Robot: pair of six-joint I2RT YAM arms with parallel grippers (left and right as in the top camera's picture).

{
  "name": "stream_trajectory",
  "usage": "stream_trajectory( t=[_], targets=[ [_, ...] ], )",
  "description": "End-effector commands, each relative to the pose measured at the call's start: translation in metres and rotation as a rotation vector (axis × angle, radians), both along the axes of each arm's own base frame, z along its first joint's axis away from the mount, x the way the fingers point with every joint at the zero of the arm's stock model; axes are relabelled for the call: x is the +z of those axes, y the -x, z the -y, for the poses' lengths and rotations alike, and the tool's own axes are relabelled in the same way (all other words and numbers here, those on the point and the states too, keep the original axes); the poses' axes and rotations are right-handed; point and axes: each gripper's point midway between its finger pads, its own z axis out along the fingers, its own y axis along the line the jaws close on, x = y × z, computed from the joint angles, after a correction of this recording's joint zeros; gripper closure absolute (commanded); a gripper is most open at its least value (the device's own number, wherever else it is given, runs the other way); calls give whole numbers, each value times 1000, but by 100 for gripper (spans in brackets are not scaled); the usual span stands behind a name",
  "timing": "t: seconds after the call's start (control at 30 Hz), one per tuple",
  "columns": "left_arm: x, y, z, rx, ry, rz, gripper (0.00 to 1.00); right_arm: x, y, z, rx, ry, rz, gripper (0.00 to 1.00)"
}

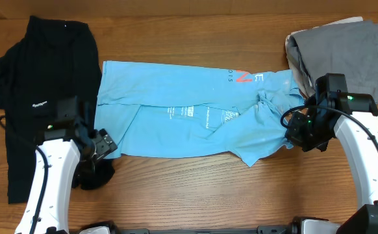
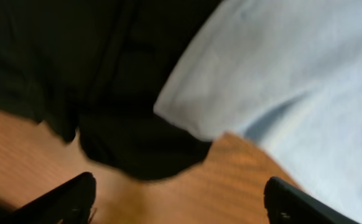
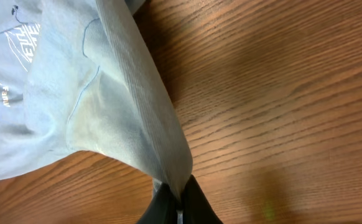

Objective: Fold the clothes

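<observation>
Blue shirt (image 1: 189, 117), pinched at its near right edge in the clamped right gripper (image 3: 178, 208), stretches its long axis leftward across the table (image 1: 195, 195) to the near left corner, just beside which the left gripper (image 2: 181, 202) hangs spread wide

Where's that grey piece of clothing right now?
In the overhead view, the grey garment lies at the far right corner of the table, just beyond the right gripper, next to the right end of the light blue shirt.
</observation>
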Motion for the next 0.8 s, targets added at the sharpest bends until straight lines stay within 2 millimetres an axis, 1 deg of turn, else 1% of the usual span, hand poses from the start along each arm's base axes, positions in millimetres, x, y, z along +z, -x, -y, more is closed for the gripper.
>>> stream_trajectory(
  t=[0.0, 0.1, 0.23, 0.33, 0.5, 0.67, 0.77],
  targets=[
    [-17, 2, -4, 70, 41, 24, 14, 8, -6, 4, 4, 16, 47, 96],
    [-26, -1, -5, 74, 41, 48, 20, 8, -6, 5, 3, 21, 48, 96],
    [-43, 2, -8, 76, 22, 59, 26, 8, -6, 6, 3, 27, 47, 96],
    [-46, -4, -9, 76, 16, 92, 28, 8, -6, 6, 4, 27, 47, 96],
    [-45, -14, -16, 79, -16, 129, 33, 7, -6, 8, 3, 38, 46, 96],
    [-47, -20, -20, 72, -38, 143, 46, 7, -6, 8, 2, 41, 45, 96],
    [-51, -19, -20, 70, -36, 127, 58, 7, -6, 8, 2, 41, 45, 96]
  ],
)
